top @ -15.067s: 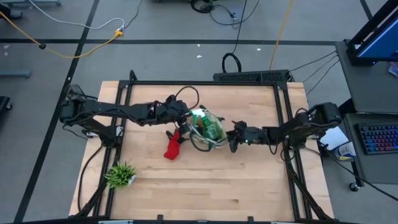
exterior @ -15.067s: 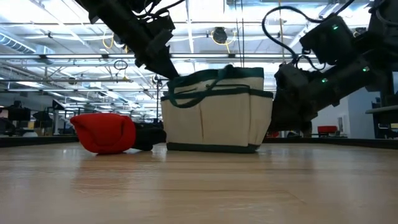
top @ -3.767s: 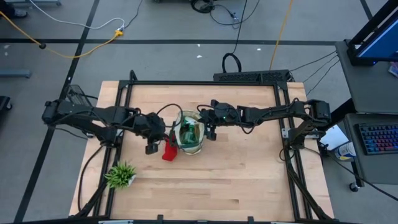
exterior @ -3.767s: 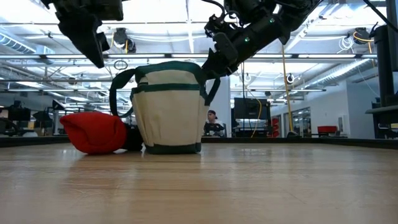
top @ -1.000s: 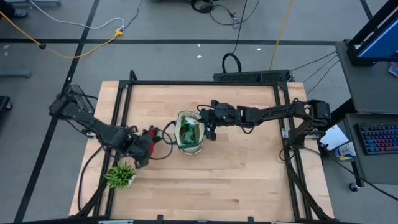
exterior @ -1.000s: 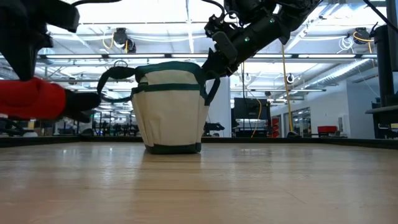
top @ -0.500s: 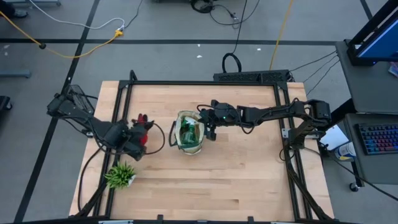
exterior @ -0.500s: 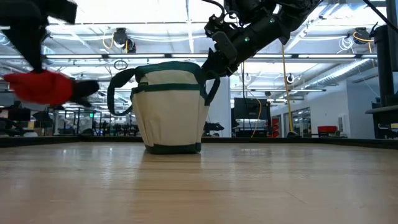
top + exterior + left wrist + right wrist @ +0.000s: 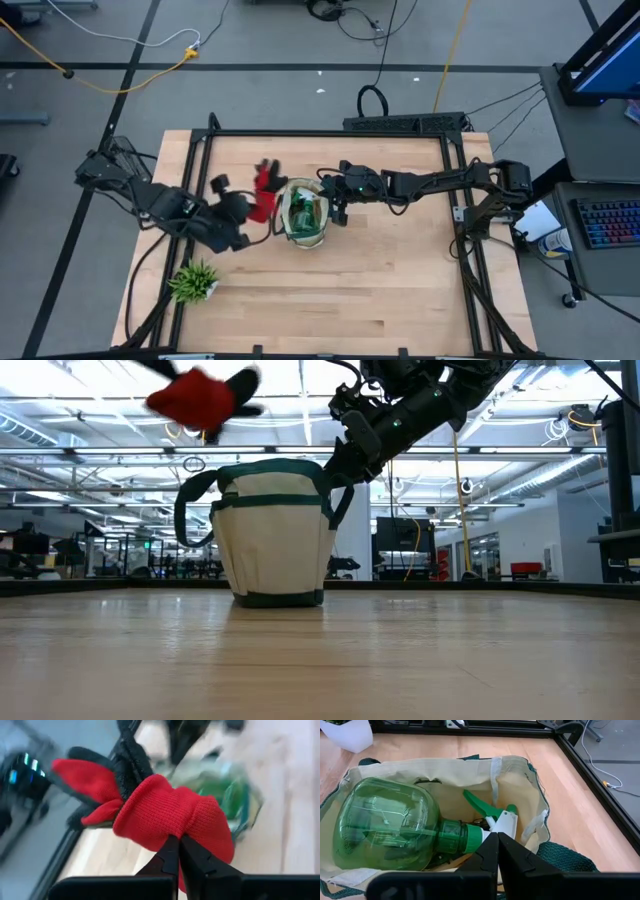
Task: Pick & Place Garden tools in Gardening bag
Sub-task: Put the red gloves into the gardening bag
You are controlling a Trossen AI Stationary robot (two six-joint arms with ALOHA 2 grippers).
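The left pincer (image 9: 178,851) has its fingers pressed together on the knitted cuff of the red glove (image 9: 170,815), which hangs bunched ahead of it with its dark palm and fingers splayed beyond. From above, this pincer (image 9: 252,208) holds the glove (image 9: 264,189) in the air just beside the left rim of the gardening bag (image 9: 304,212), and the level view shows the glove (image 9: 196,398) lifted well above the bag's mouth, clear of the tabletop (image 9: 320,660).

The right pincer (image 9: 497,851) is likewise pressed together, pinching the bag's near rim, and its wrist camera looks straight into the open bag (image 9: 512,775). Inside lies the green spray bottle (image 9: 390,830) on its side, its white and green trigger head just ahead of the fingertips. In the top view this pincer (image 9: 337,208) sits at the right rim of the bag, near the middle of the tabletop (image 9: 330,300). The level view shows the cream bag (image 9: 272,535) standing upright, its dark green handles looping out to either side.

A spiky green plant tuft (image 9: 193,282) stands near the tabletop's front left corner, well apart from the bag.
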